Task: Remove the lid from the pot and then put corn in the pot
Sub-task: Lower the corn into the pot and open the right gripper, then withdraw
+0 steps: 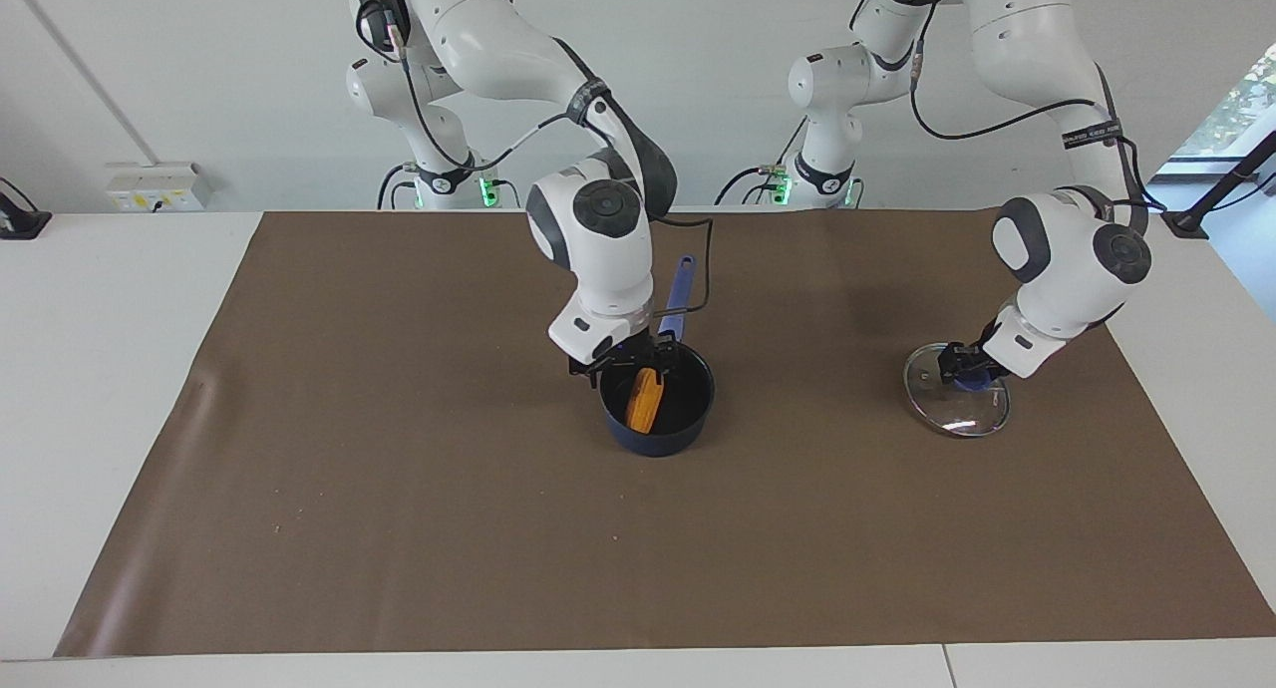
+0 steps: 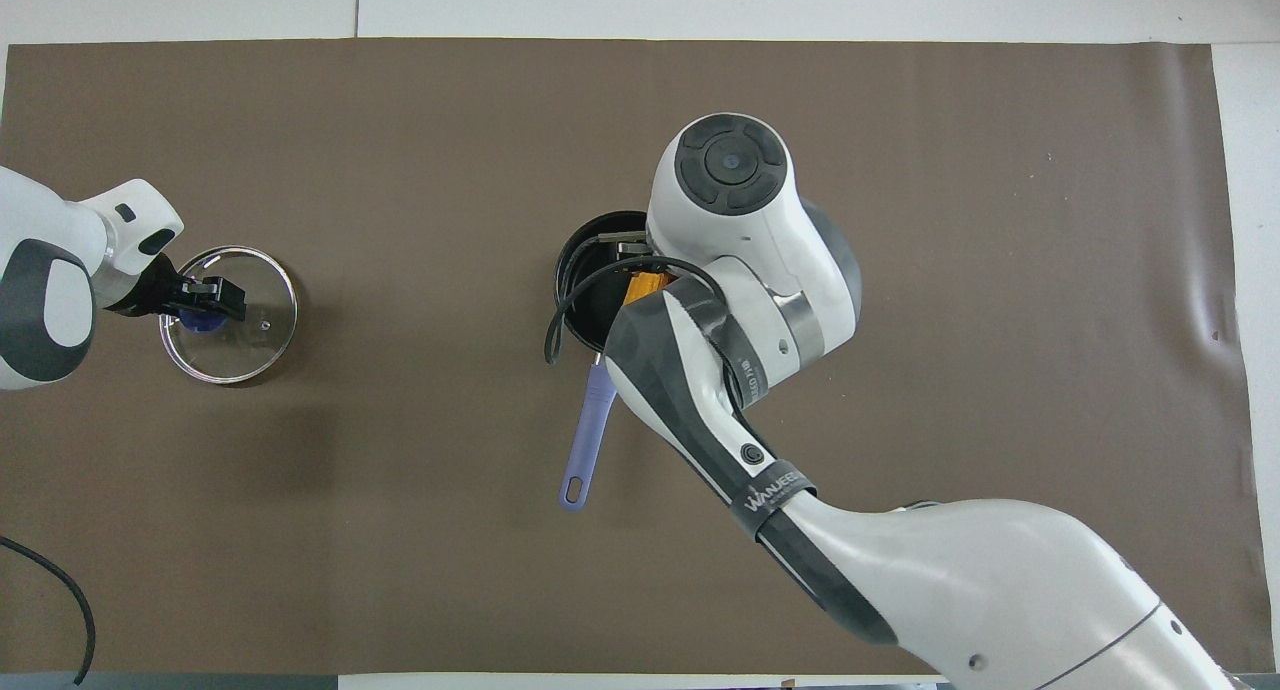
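Note:
The dark blue pot point(image 1: 688, 419) stands mid-table with its long blue handle point(image 1: 681, 287) pointing toward the robots; it also shows in the overhead view point(image 2: 580, 270). My right gripper point(image 1: 639, 361) is at the pot's mouth, open over the upper end of the orange-yellow corn point(image 1: 645, 401), which is tilted inside the pot. In the overhead view the arm hides most of the corn point(image 2: 645, 286). The glass lid point(image 1: 947, 409) lies on the mat toward the left arm's end. My left gripper point(image 1: 965, 366) is down on its blue knob point(image 1: 975, 379), shut on it.
A brown mat point(image 1: 399, 489) covers the table, with white table edges around it. The right arm's black cable point(image 2: 560, 320) loops over the pot's rim.

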You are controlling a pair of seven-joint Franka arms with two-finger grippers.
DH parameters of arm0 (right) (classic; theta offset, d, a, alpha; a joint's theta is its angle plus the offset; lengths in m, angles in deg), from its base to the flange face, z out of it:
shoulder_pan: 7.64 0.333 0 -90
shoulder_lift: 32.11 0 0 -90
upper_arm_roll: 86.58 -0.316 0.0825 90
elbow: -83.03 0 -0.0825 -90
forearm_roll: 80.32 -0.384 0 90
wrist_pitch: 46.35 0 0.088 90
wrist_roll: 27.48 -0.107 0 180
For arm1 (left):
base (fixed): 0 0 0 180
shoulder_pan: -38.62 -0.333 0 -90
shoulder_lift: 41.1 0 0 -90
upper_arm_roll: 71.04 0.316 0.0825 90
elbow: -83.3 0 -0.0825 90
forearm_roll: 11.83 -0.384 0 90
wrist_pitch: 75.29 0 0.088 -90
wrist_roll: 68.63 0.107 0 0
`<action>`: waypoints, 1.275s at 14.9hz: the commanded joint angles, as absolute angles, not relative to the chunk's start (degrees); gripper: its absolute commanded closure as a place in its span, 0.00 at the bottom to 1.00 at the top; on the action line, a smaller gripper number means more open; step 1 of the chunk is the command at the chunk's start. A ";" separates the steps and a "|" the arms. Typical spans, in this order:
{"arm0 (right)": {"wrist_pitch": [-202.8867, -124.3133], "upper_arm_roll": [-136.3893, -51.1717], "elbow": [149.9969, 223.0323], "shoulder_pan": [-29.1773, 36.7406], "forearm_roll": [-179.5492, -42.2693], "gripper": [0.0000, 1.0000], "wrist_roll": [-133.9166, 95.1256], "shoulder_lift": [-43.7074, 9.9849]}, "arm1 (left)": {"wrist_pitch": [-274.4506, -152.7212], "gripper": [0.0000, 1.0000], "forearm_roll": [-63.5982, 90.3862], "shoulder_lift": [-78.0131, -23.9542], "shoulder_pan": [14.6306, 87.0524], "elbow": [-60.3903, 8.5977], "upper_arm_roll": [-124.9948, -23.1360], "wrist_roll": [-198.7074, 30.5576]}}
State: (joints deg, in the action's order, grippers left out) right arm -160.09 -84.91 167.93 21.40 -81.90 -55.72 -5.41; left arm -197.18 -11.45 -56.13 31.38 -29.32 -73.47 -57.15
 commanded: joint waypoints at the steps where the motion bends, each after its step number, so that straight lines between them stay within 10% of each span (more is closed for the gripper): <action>1: -152.99 -85.53 169.15 14.18 -81.02 0.00 -48.00 -11.18 | -198.78 1.00 -12.62 -54.99 30.54 -30.95 -73.94 -55.71; 2: -150.62 -85.44 169.42 12.07 -80.50 0.00 -44.92 -12.41 | -198.78 1.00 -12.62 -54.99 30.45 -31.04 -73.94 -55.71; 4: -145.95 -85.44 169.42 7.50 -79.09 0.00 -39.55 -16.01 | -198.69 0.01 -12.62 -54.99 30.45 -31.13 -73.94 -55.80; 14: -135.46 -82.53 174.87 -2.08 -78.21 0.00 -25.84 -28.51 | -175.80 0.00 -13.06 -53.14 36.24 -9.72 -74.03 -65.54; 19: -132.84 -83.24 176.01 -7.46 -78.30 0.00 -23.09 -30.35 | -164.61 0.00 -14.03 -41.65 38.01 -10.03 -74.38 -65.82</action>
